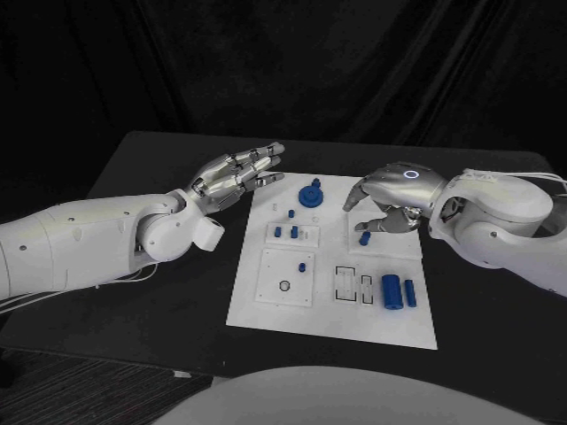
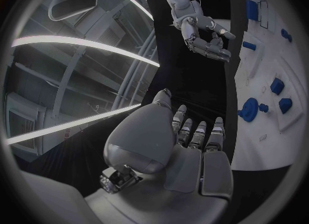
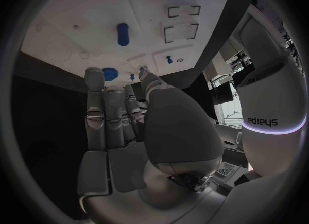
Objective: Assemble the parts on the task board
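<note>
The board [image 1: 341, 305] lies flat on the black table [image 1: 143, 186], between the two arms.

Left hand [image 1: 236, 173]: it is raised beside the board's far left corner, clear of the board. The fingers are extended and slightly apart. It holds nothing. The left wrist view confirms this: the hand [image 2: 193, 141] has straight fingers and a bare palm.

Right hand [image 1: 392, 199]: it is above the board's far right part, palm down, fingers curled downward. The fingertips are just above a small blue peg [image 1: 364, 237] that stands on the board. Contact with the peg cannot be determined. In the right wrist view the hand [image 3: 122, 116] has its fingers [image 3: 97, 100] side by side, pointing at the board, with nothing visible between them.

Parts relative to the board:
- A blue gear [image 1: 312, 194] sits at the far left corner, near the left hand's fingertips.
- Small blue pegs [image 1: 286, 231] stand in a plate on the left side, nearer than the gear.
- One short blue pin [image 1: 301, 266] lies on the left square plate, next to a ring hole [image 1: 283, 285].
- A large blue cylinder [image 1: 391, 290] and a thinner one [image 1: 410, 293] lie side by side on the near right part, next to two rectangular slots [image 1: 346, 282].
</note>
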Controlling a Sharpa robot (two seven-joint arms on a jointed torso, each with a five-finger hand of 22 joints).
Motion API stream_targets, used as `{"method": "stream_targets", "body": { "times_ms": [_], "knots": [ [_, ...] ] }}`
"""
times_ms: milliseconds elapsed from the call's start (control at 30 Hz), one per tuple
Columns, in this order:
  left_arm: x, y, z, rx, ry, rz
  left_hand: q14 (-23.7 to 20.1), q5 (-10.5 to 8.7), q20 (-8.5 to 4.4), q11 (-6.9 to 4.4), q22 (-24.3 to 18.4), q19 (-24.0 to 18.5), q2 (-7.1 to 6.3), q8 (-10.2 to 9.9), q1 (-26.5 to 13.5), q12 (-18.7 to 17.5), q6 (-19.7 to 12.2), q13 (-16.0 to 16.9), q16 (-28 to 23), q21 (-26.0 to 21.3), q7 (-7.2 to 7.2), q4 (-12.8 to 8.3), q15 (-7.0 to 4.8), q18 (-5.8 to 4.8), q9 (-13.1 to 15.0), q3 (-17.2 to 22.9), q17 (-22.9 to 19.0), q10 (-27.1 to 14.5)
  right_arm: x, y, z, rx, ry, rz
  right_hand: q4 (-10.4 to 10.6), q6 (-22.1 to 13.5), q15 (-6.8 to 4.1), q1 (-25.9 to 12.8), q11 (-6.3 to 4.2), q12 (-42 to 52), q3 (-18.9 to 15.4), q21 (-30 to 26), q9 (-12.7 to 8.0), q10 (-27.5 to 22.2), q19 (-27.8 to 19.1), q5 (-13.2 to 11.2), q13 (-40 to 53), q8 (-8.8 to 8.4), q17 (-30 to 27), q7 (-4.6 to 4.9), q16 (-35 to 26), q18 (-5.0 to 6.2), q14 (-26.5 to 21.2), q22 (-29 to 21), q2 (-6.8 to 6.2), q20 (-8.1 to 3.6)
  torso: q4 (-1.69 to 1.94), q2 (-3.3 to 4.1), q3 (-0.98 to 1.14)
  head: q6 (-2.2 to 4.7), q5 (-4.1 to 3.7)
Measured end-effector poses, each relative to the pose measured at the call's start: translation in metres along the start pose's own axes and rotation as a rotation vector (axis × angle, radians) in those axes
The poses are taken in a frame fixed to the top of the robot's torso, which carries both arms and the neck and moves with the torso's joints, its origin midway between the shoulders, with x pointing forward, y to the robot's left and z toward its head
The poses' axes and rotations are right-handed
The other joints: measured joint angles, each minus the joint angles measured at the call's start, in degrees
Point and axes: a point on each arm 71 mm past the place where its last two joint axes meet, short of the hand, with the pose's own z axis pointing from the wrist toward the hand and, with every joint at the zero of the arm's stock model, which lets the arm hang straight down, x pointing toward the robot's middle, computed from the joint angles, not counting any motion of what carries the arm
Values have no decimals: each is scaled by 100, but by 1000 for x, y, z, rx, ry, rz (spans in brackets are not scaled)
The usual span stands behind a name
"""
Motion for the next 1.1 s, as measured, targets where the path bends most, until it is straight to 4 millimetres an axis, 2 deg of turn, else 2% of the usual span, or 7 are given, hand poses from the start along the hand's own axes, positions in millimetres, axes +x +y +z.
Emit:
{"method": "stream_targets", "body": {
  "times_ms": [100,167,233,433,767,900,1100],
  "knots": [
    [0,0,0,0,-1,1,0,0,0,0,0,0,0,0,0,0,0,0,0,0,0,0,0,0,0,0,0,0,4,-12,-6,45,13,2,146,0,29,-80,7,0,-33,146,-27,95,119,-75,-52,-67,49,0,55,-6,104,0,-28,10,-1,-3,0,0,-1],
    [-1,0,0,0,-1,1,0,0,0,0,0,0,0,0,0,0,0,0,0,0,0,0,0,0,0,0,0,0,8,-17,-9,64,23,8,211,-3,31,-107,16,0,-69,202,-44,161,154,-130,-70,-99,67,-3,69,-96,129,-1,-55,10,-2,-7,-3,0,4],
    [-1,0,0,0,-2,1,0,0,0,0,5,0,0,0,0,24,20,0,0,0,20,0,0,0,-1,0,0,0,13,-20,-11,78,36,18,275,-22,30,-111,12,0,-70,251,-44,206,191,-133,-84,-99,87,-22,75,-96,170,0,-59,14,-2,-10,-6,0,5],
    [-1,1,0,-1,-2,1,0,0,0,0,6,0,0,0,0,24,20,-1,0,0,21,0,0,0,-1,0,0,0,26,-22,-13,101,67,47,322,-155,28,-111,-5,0,-84,295,-65,428,235,-156,-84,-194,118,-112,117,-95,213,-1,-59,10,-4,-6,-6,0,-28],
    [0,2,1,-1,0,0,0,0,0,0,6,0,0,0,0,23,20,-1,0,0,20,0,0,0,-1,0,-1,0,40,-20,-11,104,101,77,322,-155,-10,-111,-62,-1,-84,295,-64,695,276,-156,-84,-194,82,-113,117,-94,251,-1,-59,-31,-3,8,8,0,-31],
    [0,2,1,-1,0,-1,0,0,0,0,6,0,0,0,0,23,20,-2,0,0,20,0,0,0,-1,0,-1,0,44,-19,-9,102,110,85,182,-176,-10,-15,-77,-74,-58,200,-64,824,276,-156,-93,-214,37,-92,69,-94,251,-2,33,-31,-2,10,8,0,-27],
    [1,2,2,-2,1,-1,0,21,0,-1,6,-1,0,0,0,23,20,4,0,0,20,0,0,0,-2,0,-1,0,50,-16,-6,95,118,94,-78,-156,-30,249,-77,-231,75,71,-64,1012,276,235,-93,-214,-32,-72,-7,-93,230,-2,101,-31,4,11,2,0,-34]
  ]
}}
